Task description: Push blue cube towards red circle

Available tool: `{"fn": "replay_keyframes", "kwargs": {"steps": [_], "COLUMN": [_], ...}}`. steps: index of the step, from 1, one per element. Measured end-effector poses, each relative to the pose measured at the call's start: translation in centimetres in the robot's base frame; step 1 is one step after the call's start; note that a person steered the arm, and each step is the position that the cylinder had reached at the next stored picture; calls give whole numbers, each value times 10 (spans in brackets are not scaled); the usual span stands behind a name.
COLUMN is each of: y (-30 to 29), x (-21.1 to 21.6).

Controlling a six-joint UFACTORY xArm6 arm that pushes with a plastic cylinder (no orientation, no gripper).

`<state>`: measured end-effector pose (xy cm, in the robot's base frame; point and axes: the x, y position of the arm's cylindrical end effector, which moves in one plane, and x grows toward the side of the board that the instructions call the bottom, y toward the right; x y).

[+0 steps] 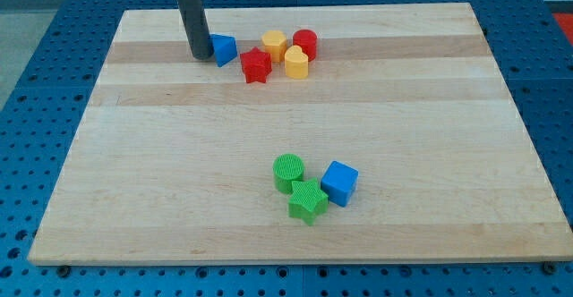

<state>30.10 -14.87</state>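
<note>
The blue cube (pixel 339 182) lies toward the view's bottom, right of centre, touching a green star (pixel 307 200). The red circle (pixel 305 43) stands near the view's top, in a cluster of blocks. My tip (pixel 200 56) is at the view's top left, touching the left side of a small blue triangular block (pixel 223 48). The tip is far from the blue cube and about a hand's width left of the red circle.
A red star (pixel 256 65), a yellow hexagon (pixel 274 43) and a yellow rounded block (pixel 296 63) crowd around the red circle. A green circle (pixel 288 172) sits just left of the blue cube, above the green star. The wooden board (pixel 134 181) ends in blue matting.
</note>
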Motion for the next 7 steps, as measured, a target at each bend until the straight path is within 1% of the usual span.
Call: {"fn": "replay_keyframes", "kwargs": {"steps": [2,3,4,5,6,7], "y": [25,-12,-2,25,93,181], "x": [0,50,143,225,270,274]}}
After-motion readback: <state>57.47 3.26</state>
